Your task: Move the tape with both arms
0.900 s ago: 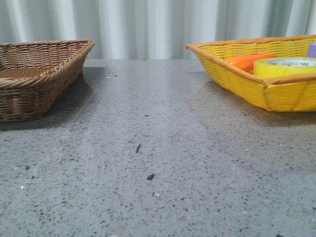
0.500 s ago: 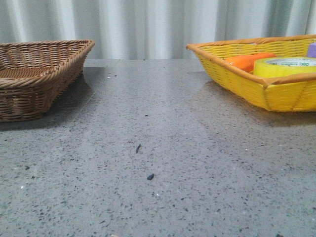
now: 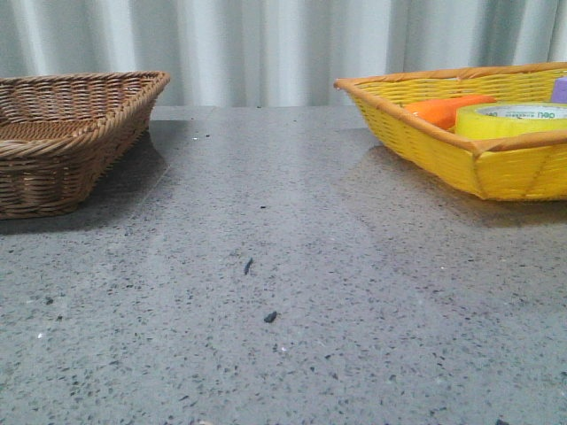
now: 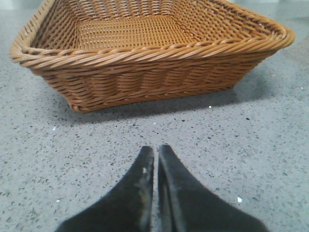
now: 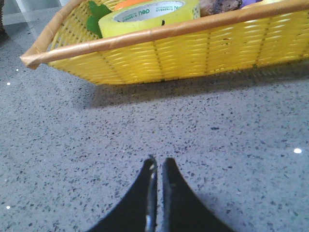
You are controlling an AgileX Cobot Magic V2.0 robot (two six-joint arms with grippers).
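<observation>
The yellow tape roll (image 3: 511, 119) lies in the yellow basket (image 3: 443, 150) at the right of the table; it also shows in the right wrist view (image 5: 149, 14), behind the basket's near rim (image 5: 159, 34). My right gripper (image 5: 158, 162) is shut and empty, low over the grey table, a short way in front of that basket. My left gripper (image 4: 156, 149) is shut and empty over the table, in front of the brown wicker basket (image 4: 145, 53). Neither arm shows in the front view.
The brown wicker basket (image 3: 62, 133) stands at the left of the table. An orange carrot (image 3: 443, 108) and a purple thing (image 3: 559, 88) lie beside the tape; a green leaf shape (image 5: 98, 14) and a brownish thing (image 5: 219, 5) show too. A pale curtain hangs behind.
</observation>
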